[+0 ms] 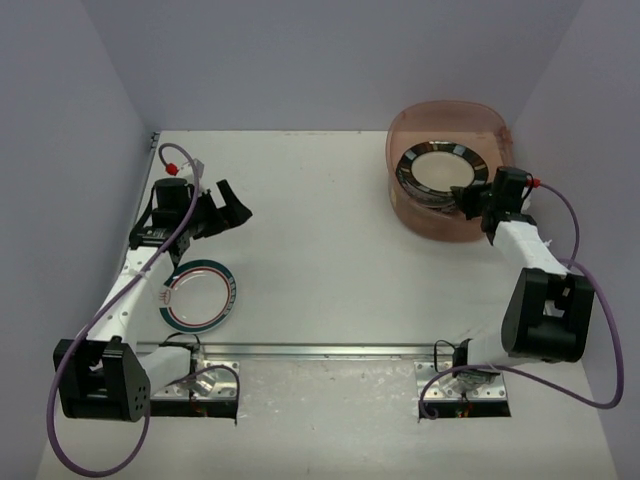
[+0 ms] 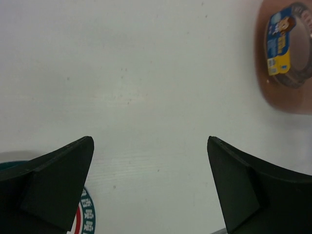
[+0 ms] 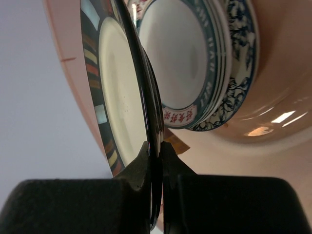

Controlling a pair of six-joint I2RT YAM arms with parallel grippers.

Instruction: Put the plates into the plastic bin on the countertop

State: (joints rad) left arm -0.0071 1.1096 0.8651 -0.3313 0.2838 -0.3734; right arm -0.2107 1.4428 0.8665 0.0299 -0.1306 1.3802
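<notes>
The middle of the countertop (image 1: 330,230) was bare from the centre of the frame to the upper left, so a gripper could pass there, and the left gripper (image 1: 225,203) hung over it with its jaws wide apart. In the upper right the plastic bin (image 1: 450,112) held a stack of plates (image 3: 195,63), and the black-rimmed plate (image 1: 440,170), pinched at its edge by the right gripper (image 3: 157,148), stood across much of the opening. At the lower left a teal-rimmed plate (image 1: 200,297) lay flat, partly under the left arm (image 1: 120,300), just beyond the metal rail (image 1: 330,350).
</notes>
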